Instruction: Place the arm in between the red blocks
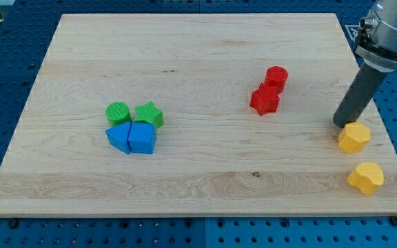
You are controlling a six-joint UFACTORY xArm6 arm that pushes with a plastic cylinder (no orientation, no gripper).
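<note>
Two red blocks sit right of the board's middle: a red cylinder (277,76) and, touching it just below-left, a red star-like block (265,100). My tip (341,124) is at the view's right, about a hundred pixels right of and a little below the red blocks. The tip stands just above-left of a yellow hexagon block (354,138), close to or touching it.
A second yellow block (366,178) lies near the bottom right edge. At left of middle sits a cluster: a green cylinder (118,112), a green star (149,114), and two blue blocks (120,137) (143,138). The wooden board (185,48) lies on a blue perforated table.
</note>
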